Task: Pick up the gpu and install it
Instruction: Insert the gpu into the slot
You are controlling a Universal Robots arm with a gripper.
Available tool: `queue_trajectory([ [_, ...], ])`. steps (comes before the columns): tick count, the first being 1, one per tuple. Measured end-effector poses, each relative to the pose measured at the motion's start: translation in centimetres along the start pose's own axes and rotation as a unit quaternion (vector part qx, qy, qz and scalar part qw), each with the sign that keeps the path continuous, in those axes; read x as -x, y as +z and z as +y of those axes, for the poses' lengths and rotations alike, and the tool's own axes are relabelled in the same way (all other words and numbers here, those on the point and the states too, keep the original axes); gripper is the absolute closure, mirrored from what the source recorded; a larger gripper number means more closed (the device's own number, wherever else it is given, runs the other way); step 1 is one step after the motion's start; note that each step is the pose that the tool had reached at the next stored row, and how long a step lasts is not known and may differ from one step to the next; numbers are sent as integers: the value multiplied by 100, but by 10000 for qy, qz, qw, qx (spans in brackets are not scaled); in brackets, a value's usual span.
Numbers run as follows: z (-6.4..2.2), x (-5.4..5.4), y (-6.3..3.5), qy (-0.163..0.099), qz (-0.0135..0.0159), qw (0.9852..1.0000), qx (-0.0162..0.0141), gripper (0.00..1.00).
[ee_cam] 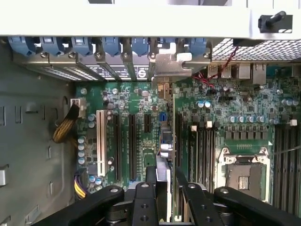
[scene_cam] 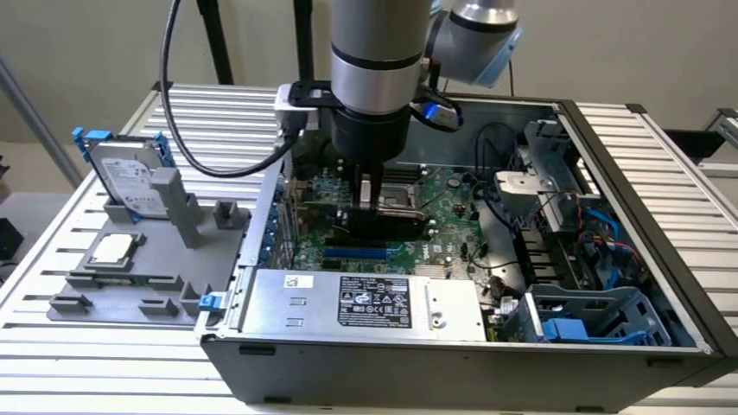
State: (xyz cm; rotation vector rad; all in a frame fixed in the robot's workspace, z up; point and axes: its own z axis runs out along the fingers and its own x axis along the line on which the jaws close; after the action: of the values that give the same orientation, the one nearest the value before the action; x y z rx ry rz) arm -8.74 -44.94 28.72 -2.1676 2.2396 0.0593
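Observation:
My gripper reaches down into the open computer case over the motherboard. It is shut on the gpu, a dark card held upright on its edge. In the wrist view the black fingers clamp the thin gpu, which runs edge-on away from them to its silver end bracket. The bracket lies against the rear row of blue slot latches. The card stands right over the long black expansion slots; I cannot tell whether it is pressed into one.
A silver hard drive in a blue frame stands on a grey fixture at the exterior view's left, outside the case. Inside are the power supply, the CPU socket, yellow-black cables and a blue drive cage.

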Motion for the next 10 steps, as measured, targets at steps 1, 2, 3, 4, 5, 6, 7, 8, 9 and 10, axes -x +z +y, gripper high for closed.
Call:
queue_trajectory([
  [1, 5, -1, 18, 0, 0, 10000, 0, 100],
  [2, 12, -2, 36, 1, 0, 10000, 0, 100],
  [3, 21, -3, 54, 0, 0, 10000, 0, 100],
  [4, 31, -4, 73, 1, 0, 10000, 0, 100],
  [5, 41, -5, 91, 0, 0, 10000, -1, 100],
  [6, 52, -6, 109, 0, 0, 10000, -1, 100],
  [7, 61, -8, 127, 0, 0, 10000, -1, 100],
  [8, 65, -8, 145, 0, 0, 10000, -1, 100],
  [9, 66, -10, 163, 0, 1, 10000, -1, 100],
  [10, 66, -10, 180, -1, 0, 10000, -2, 100],
])
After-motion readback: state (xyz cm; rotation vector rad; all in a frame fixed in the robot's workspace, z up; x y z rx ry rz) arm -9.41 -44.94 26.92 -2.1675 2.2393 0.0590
